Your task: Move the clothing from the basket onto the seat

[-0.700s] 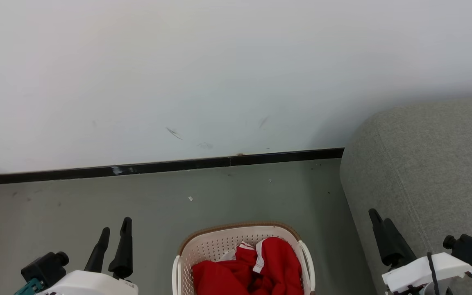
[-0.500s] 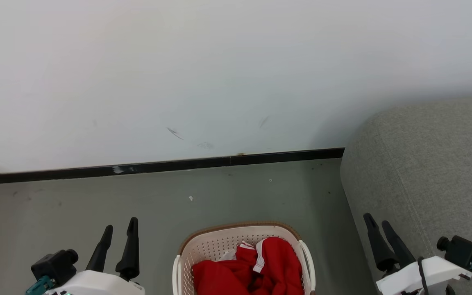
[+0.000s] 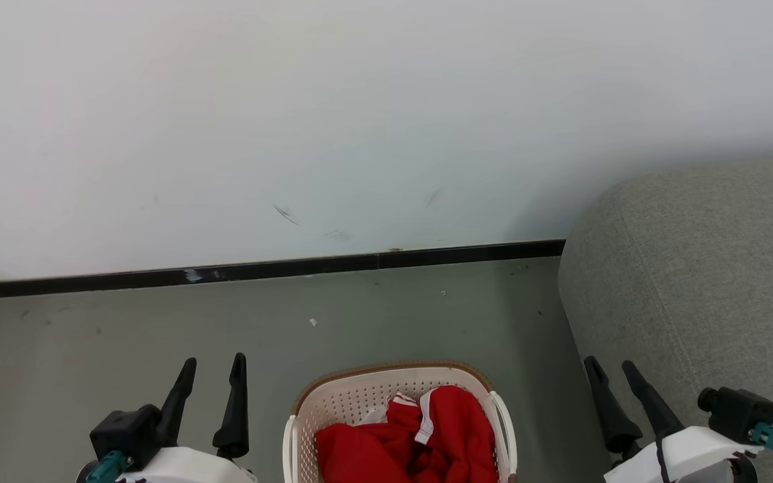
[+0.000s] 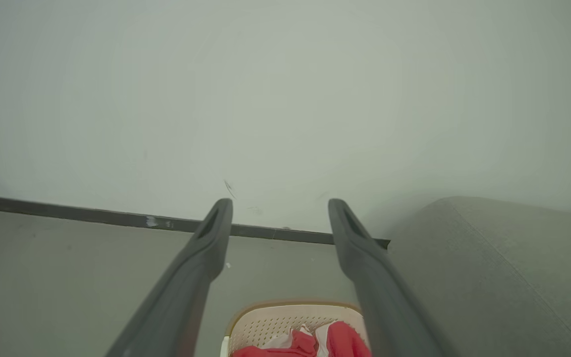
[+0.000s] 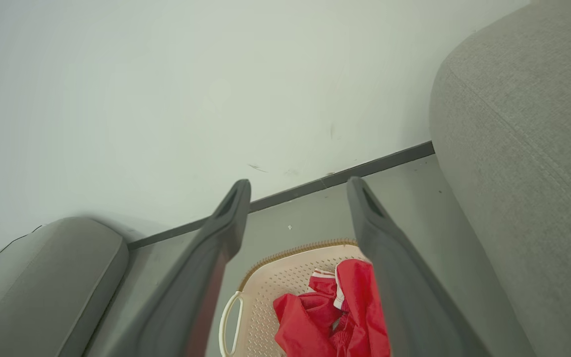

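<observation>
While both gaped wide and empty, left gripper (image 3: 214, 361) lower left and right gripper (image 3: 608, 363) lower right flanked the basket (image 3: 353, 397) of clothing (image 3: 440, 436); seat (image 3: 708, 268) at right; grey floor (image 3: 158, 322), white wall (image 3: 292, 121).

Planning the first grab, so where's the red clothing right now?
In the head view the clothing lies bunched inside the basket on the floor at bottom centre, left of the grey seat.
</observation>
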{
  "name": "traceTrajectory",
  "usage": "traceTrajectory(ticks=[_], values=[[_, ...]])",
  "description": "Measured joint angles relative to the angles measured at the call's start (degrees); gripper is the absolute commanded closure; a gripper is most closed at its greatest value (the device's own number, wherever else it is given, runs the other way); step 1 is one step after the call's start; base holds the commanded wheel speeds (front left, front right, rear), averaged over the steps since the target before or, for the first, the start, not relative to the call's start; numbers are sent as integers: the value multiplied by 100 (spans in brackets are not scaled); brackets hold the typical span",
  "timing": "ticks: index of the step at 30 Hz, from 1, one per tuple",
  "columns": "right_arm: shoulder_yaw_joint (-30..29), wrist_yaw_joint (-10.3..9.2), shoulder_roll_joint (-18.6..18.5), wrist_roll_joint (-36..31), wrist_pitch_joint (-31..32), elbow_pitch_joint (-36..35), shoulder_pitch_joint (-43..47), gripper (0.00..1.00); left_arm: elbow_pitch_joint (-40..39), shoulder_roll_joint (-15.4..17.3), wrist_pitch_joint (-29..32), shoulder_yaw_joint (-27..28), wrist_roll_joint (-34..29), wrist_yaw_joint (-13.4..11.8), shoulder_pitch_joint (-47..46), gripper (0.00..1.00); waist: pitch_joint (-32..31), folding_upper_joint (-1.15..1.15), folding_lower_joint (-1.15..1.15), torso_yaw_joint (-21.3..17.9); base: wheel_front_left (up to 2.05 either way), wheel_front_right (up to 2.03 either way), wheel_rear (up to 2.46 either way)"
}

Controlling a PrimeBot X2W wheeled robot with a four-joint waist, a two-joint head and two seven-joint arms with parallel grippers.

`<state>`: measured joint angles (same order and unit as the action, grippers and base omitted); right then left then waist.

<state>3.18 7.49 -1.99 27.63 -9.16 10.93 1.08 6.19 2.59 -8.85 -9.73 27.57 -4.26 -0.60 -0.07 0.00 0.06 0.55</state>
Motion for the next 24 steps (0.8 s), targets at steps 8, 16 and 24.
traceTrajectory(ticks=[8,16,24], values=[[119,0,-2,-693,-159,-102,-7,0,-46,5,-162,-118,-656,-172,1,0,16,0,-2,5,0,0,0],[169,0,-8,-1385,-298,-142,-11,0,-80,14,-335,-191,-1244,-327,1,0,26,0,-2,7,0,0,0],[249,0,-14,-2080,-456,-205,-12,0,-44,23,-508,-263,-1784,-508,1,0,31,0,-3,-1,0,0,0]])
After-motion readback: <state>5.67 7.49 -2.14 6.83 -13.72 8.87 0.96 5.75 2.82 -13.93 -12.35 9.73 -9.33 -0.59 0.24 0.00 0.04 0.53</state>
